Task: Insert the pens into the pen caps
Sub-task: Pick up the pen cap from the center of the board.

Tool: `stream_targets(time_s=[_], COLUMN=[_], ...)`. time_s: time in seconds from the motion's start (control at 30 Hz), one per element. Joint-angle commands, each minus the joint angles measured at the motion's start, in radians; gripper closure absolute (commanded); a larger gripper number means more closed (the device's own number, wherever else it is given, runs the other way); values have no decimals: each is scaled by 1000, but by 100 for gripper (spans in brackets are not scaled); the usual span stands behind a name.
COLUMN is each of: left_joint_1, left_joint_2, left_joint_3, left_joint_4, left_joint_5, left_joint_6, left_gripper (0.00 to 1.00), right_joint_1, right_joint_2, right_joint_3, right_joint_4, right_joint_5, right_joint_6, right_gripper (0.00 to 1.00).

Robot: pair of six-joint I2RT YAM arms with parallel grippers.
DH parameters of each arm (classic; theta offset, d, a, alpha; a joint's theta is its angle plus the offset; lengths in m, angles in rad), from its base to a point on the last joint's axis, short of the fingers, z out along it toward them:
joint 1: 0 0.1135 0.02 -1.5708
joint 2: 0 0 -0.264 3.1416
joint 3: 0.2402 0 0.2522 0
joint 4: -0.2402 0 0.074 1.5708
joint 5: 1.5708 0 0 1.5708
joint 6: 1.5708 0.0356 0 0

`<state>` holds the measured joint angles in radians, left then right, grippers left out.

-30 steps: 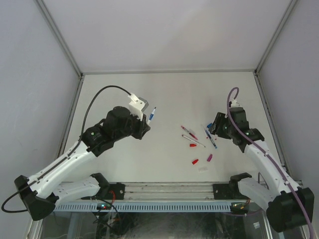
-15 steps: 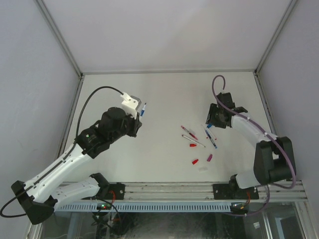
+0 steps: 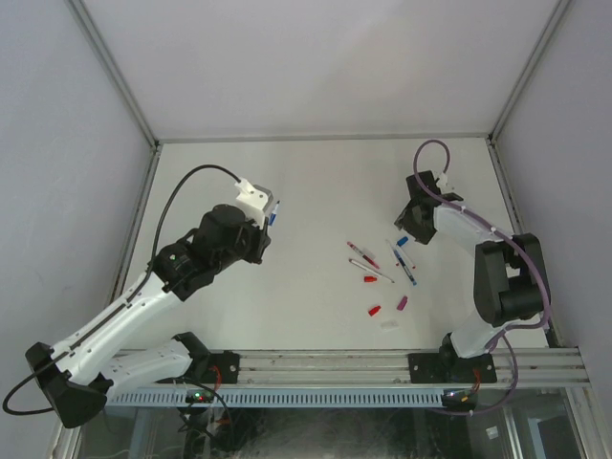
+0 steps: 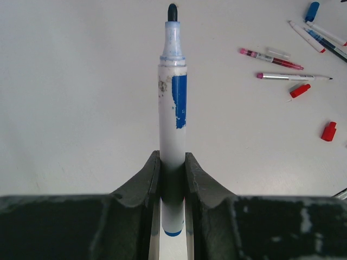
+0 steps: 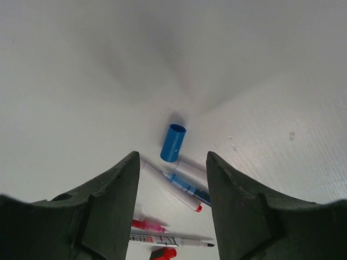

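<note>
Right now, the blue pen (image 4: 172, 108) is sitting uncapped, clamped by its barrel in your left hand (image 4: 172, 162), tip pointing away. The blue cap (image 5: 173, 143) is lying on the counter (image 3: 316, 182) just ahead of your right hand (image 5: 173, 156), whose jaws are standing apart, gripping nothing. Other pens (image 3: 372, 263) and red caps (image 3: 370, 279) are lying near that cap.

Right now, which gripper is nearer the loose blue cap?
Right. The right gripper hovers open beside the blue cap; the left gripper, clamping a blue pen, is far off.
</note>
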<state>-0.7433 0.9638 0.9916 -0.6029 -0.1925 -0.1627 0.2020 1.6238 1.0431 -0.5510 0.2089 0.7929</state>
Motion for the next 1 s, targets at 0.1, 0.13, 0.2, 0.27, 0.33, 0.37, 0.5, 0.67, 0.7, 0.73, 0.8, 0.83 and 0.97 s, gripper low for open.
stream_targets(time_s=[0.1, 0.13, 0.2, 0.27, 0.33, 0.37, 0.5, 0.67, 0.7, 0.73, 0.8, 0.83, 0.97], left_joint_1=[10, 10, 10, 10, 11, 11, 12, 11, 12, 13, 15, 14, 16], left_joint_2=[-5, -3, 2, 6, 11, 14, 25, 28, 27, 29, 36, 37, 33], left_joint_3=[0, 1, 2, 2, 3, 4, 7, 9, 9, 9, 11, 12, 11], left_joint_4=[12, 11, 8, 6, 6, 6, 2, -2, 0, 0, -2, -3, -9], left_joint_5=[-8, -8, -8, -9, -6, -4, 5, 2, 1, 1, 3, 2, -13], left_joint_6=[25, 25, 26, 26, 27, 26, 29, 31, 31, 32, 32, 32, 33], left_gripper=[100, 100, 100, 100, 100, 100, 100, 100, 100, 100, 100, 100, 100], right_joint_1=[20, 22, 23, 24, 26, 27, 28, 34, 34, 33, 33, 33, 33], right_joint_2=[61, 78, 107, 129, 142, 147, 165, 185, 189, 194, 206, 212, 226], right_joint_3=[90, 96, 106, 110, 110, 110, 110, 110, 111, 110, 110, 110, 111], right_joint_4=[-61, -66, -69, -70, -69, -69, -67, -71, -69, -64, -57, -54, -52], right_joint_5=[81, 77, 62, 53, 54, 55, 58, 66, 64, 57, 46, 40, 36], right_joint_6=[193, 196, 194, 194, 197, 198, 197, 191, 187, 181, 173, 171, 169], right_gripper=[48, 49, 50, 51, 52, 52, 53, 58, 62, 65, 72, 75, 85])
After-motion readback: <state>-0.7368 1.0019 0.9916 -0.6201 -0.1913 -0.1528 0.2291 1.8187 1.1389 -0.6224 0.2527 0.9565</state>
